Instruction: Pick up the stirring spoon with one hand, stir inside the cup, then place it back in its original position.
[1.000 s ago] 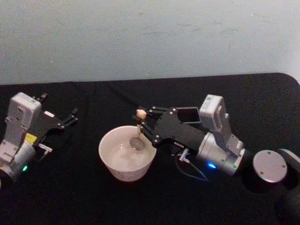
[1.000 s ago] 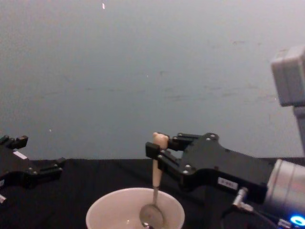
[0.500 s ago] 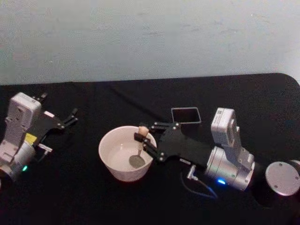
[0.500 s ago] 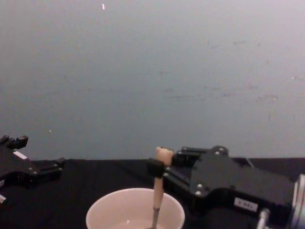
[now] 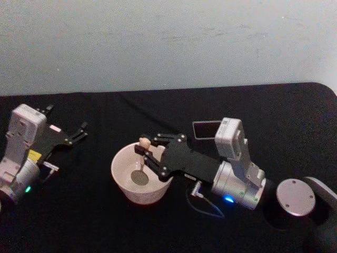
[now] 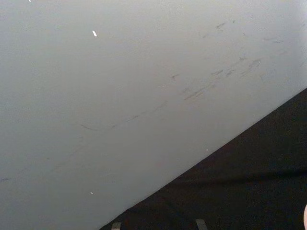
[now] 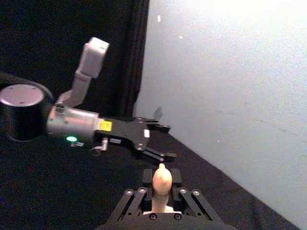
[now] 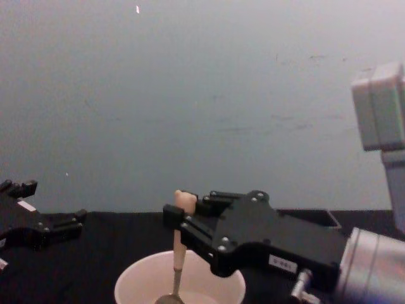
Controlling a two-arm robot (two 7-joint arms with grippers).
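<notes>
Two grippers are sharing the black table (image 5: pixel 158 232), and only one is working. The right gripper (image 5: pixel 145 149) is reaching in low and level from the right side, with its tips hanging over the back part of the cup. Its fingers (image 8: pixel 193 228) are clamped together on the beige handle of the stirring spoon, just below the bear head. The left gripper (image 5: pixel 80 132) is lying idle near the table's left edge, with its fingers spread apart and holding nothing.

The cup (image 5: pixel 138 196) is sitting about midway along the table, nearer the front edge than the back and well apart from the left gripper. The dark square holder (image 5: pixel 202 129) is standing behind the right arm toward the back edge, partly covered by the wrist. The stirring spoon (image 5: pixel 140 167) is hanging nearly upright inside the cup, its round bowl down near the middle of the cup's floor.

Stirring seems to be the step in hand. Doing it well is calling for small, slow circles, with the handle held upright so the thin neck is not levering against the rim. The bowl should be skimming the floor rather than pressing on it, and the gripper body held above the rim so it is not nudging the cup across the cloth. The pinch is looking narrow and high on the handle, so any scrape is risking a twist in the grasp.
</notes>
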